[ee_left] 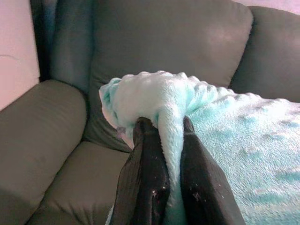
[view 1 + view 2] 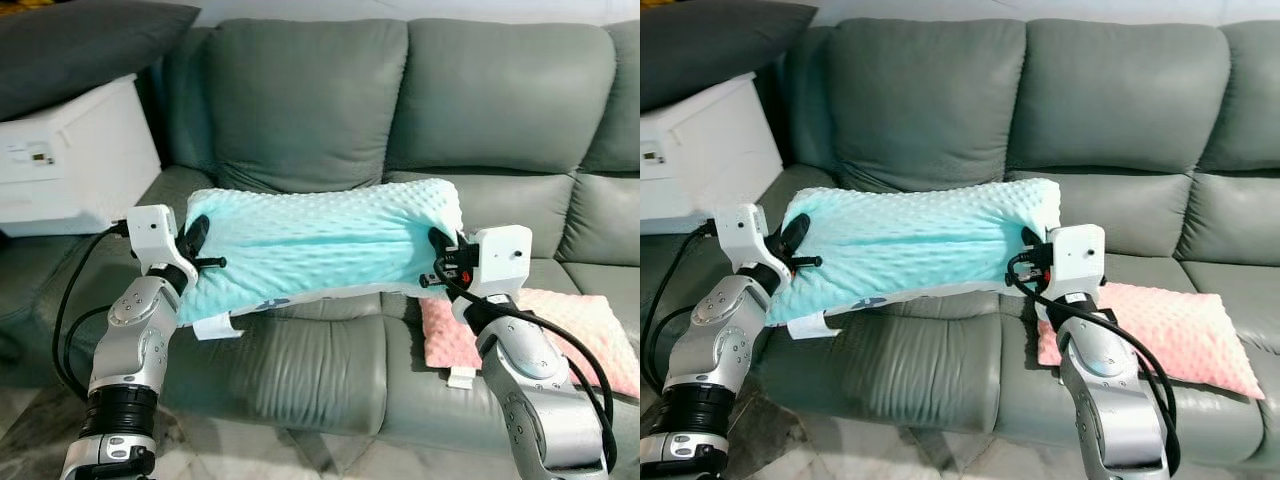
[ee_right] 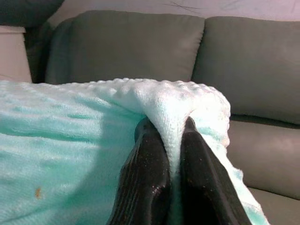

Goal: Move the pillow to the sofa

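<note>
The left gripper (image 2: 196,240) and right gripper (image 2: 440,255) each pinch a fold at one end of the pillow (image 2: 315,245), holding it stretched over the sofa (image 2: 300,360) seat's front edge. Carrying it forward level and letting go together should land it flat. A white tag (image 2: 215,327) dangles underneath; no writing is readable. Beyond lies a pink cushion (image 2: 560,325).

Pink cushion (image 2: 545,335) on middle sofa seat (image 2: 300,350)
</note>
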Available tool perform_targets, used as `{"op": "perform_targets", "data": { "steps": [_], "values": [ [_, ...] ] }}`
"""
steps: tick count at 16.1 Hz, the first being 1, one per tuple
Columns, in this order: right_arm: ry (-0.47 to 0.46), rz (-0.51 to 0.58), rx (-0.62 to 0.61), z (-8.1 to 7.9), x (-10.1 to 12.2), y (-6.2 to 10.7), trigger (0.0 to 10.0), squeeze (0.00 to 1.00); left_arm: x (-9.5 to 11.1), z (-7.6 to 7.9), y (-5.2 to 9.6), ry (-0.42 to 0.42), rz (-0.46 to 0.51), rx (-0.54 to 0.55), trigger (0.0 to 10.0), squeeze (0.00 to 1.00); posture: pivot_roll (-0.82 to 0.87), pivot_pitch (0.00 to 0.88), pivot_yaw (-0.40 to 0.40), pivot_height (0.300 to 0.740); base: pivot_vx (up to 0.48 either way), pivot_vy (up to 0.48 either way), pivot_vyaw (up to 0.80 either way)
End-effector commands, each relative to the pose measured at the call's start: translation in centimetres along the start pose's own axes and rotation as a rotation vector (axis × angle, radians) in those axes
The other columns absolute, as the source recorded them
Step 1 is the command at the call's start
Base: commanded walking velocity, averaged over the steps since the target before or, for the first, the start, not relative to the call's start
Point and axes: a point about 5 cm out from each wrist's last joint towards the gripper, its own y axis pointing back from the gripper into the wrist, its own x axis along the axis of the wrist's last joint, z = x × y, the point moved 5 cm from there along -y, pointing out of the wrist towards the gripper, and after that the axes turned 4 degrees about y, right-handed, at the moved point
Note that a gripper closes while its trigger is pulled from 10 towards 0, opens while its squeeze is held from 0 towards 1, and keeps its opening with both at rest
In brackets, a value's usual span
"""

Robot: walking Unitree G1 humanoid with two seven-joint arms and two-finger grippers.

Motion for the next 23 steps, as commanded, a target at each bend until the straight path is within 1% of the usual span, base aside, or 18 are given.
{"op": "perform_targets", "data": {
  "steps": [1,2,3,5,7,9,11,12,13,14,15,16,19,23],
  "values": [
    [0.012,0.011,-0.044,1.1,0.5,0.1,10.0,0.00,0.4,-1.0,0.3,-0.001,0.017,0.031,10.0,0.00,-0.20,0.013,0.049,0.740,0.000,0.000,-0.79],
    [0.014,0.010,-0.045,1.1,0.5,0.1,10.0,0.00,0.5,-0.3,0.2,-0.043,0.017,-0.010,10.0,0.00,-0.20,0.014,0.048,0.740,0.000,0.000,-0.79],
    [0.015,0.010,-0.046,1.2,0.5,0.1,10.0,0.00,0.6,-0.1,0.1,-0.076,0.021,-0.019,10.0,0.00,-0.20,0.014,0.047,0.740,0.000,0.000,-0.79],
    [0.013,0.009,-0.046,1.2,0.5,0.1,10.0,0.00,0.6,0.1,0.1,-0.095,0.018,-0.042,10.0,0.00,-0.20,0.015,0.048,0.740,0.000,0.000,-0.79],
    [0.013,0.010,-0.046,1.2,0.5,0.0,10.0,0.00,0.7,0.4,0.2,-0.077,0.019,-0.065,10.0,0.00,-0.20,0.015,0.048,0.740,0.000,0.000,-0.79],
    [0.010,0.008,-0.045,1.1,0.4,0.1,10.0,0.00,0.7,0.5,0.2,-0.096,0.022,-0.071,10.0,0.00,-0.20,0.015,0.046,0.740,0.000,0.000,-0.79],
    [0.010,0.006,-0.045,1.1,0.4,0.1,10.0,0.00,0.5,1.0,0.2,-0.086,0.009,-0.097,10.0,0.00,-0.20,0.014,0.046,0.740,0.000,0.000,-0.78],
    [0.009,0.005,-0.044,1.1,0.4,0.0,10.0,0.00,0.2,1.0,0.3,-0.080,-0.001,-0.081,10.0,0.00,-0.20,0.014,0.046,0.740,0.000,0.000,-0.77],
    [0.009,0.003,-0.044,1.1,0.3,0.0,10.0,0.00,0.1,0.6,0.4,-0.081,0.001,-0.031,10.0,0.00,-0.19,0.011,0.046,0.740,0.000,0.000,-0.77],
    [0.009,0.002,-0.043,1.1,0.3,0.0,10.0,0.00,-0.2,0.6,0.5,-0.092,0.000,-0.027,10.0,0.00,-0.19,0.011,0.046,0.740,0.000,0.000,-0.77],
    [0.008,0.002,-0.042,1.0,0.2,0.0,10.0,0.00,-0.5,1.2,0.8,-0.040,-0.001,-0.092,10.0,0.00,-0.19,0.007,0.050,0.740,0.000,0.000,-0.77],
    [0.007,0.015,-0.037,0.8,0.3,0.0,10.0,0.00,-1.3,1.1,1.3,-0.023,-0.008,-0.066,10.0,0.00,-0.19,0.006,0.051,0.740,0.000,0.000,0.00],
    [0.013,0.021,-0.024,0.5,0.4,0.0,10.0,0.00,-2.1,1.4,1.6,-0.015,-0.026,-0.054,10.0,0.00,-0.18,0.006,0.051,0.740,0.000,0.000,0.00],
    [0.007,0.025,-0.022,0.3,0.4,-0.1,10.0,0.00,-2.3,1.7,1.6,-0.018,-0.032,-0.062,10.0,0.00,-0.18,0.010,0.056,0.740,0.000,0.000,0.00]
  ]
}}
